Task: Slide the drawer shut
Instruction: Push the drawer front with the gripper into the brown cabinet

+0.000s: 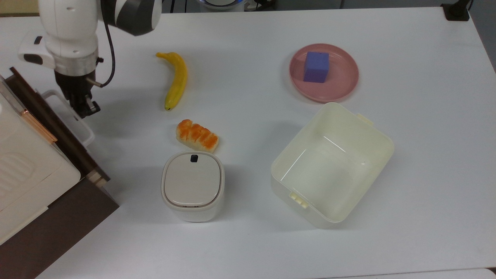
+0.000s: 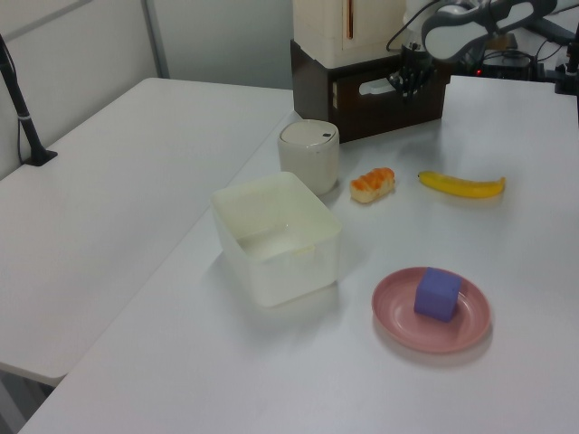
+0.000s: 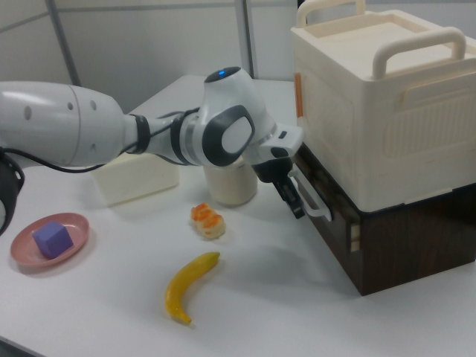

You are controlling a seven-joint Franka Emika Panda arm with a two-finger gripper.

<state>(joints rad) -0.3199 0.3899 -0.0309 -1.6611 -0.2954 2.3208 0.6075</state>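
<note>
Top view, left edge: the drawer (image 1: 58,120) sits nearly flush in the cabinet (image 1: 58,228), your gripper (image 1: 86,109) against its white handle (image 1: 73,124); the jaws are closed. Right view, centre: the gripper (image 3: 297,208) meets the handle (image 3: 312,201). Push square, along the slide, until it seats.

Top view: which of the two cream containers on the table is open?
The large rectangular bin, on the top view's right: it has no lid and its inside is bare. The smaller rounded container by the bread has its lid shut.
</note>
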